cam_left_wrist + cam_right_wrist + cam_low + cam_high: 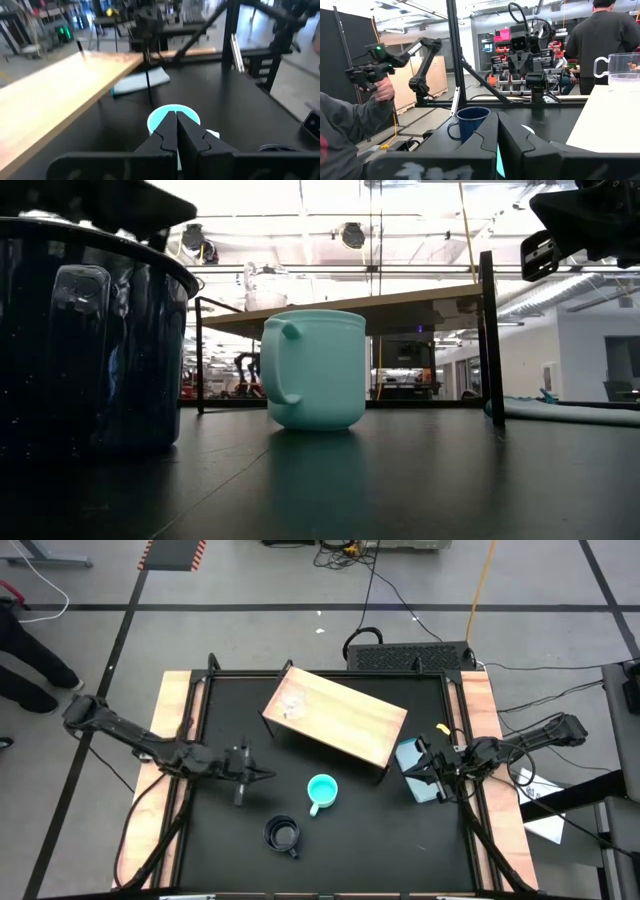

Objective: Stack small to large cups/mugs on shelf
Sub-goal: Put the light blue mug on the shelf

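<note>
The small clear cup [292, 702] stands upright on the left end of the wooden shelf [335, 718]; it also shows in the right wrist view [620, 70]. The turquoise mug [321, 791] stands on its base on the black tabletop in front of the shelf. The black mug [283, 835] stands nearer the front edge. My left gripper [262, 775] is shut and empty, left of the turquoise mug [172, 115] and pointing at it. My right gripper [415, 768] is shut and empty near the table's right edge.
A flat light-blue item [418, 775] lies on the table under my right gripper, by the shelf's right end. The shelf's dark legs [490, 340] stand behind the mugs. People stand beyond the table [605, 35], one holding a device [370, 75].
</note>
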You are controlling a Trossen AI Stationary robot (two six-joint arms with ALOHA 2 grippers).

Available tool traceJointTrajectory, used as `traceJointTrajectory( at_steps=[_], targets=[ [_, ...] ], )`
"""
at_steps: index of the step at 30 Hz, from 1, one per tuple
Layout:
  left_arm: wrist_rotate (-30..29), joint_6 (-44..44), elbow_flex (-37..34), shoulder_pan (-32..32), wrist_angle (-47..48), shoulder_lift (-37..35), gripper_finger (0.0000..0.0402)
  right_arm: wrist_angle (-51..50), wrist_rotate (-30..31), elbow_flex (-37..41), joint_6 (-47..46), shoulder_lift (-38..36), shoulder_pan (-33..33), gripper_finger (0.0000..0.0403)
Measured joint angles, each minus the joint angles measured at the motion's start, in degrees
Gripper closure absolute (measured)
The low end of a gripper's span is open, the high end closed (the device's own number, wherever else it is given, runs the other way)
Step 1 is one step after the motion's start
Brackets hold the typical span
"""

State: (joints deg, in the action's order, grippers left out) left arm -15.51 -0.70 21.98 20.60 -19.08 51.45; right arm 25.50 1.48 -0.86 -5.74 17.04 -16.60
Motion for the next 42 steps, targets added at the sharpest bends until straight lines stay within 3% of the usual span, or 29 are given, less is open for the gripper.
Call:
traceJointTrajectory(
  at_steps=[8, 25, 33, 42],
  targets=[
    [0.02, 3.16, 14.57, -0.38, 12.53, 12.8, 0.0401, -0.02, 0.0, 0.01, 0.0, 0.01, 0.0, 0.0403],
    [8.02, 13.68, 31.05, -5.13, 18.95, 32.58, 0.0401, -0.04, 0.0, 0.0, -0.66, 0.02, 0.0, 0.0403],
    [8.25, 16.89, 40.01, -5.59, 27.22, 36.25, 0.0393, -0.11, 0.0, 0.01, -0.66, 0.02, 0.0, 0.0403],
    [8.59, 20.0, 41.61, -5.6, 28.05, 36.34, 0.0353, -0.13, 0.0, 0.0, -0.66, 0.01, 0.0, 0.0403]
  ],
)
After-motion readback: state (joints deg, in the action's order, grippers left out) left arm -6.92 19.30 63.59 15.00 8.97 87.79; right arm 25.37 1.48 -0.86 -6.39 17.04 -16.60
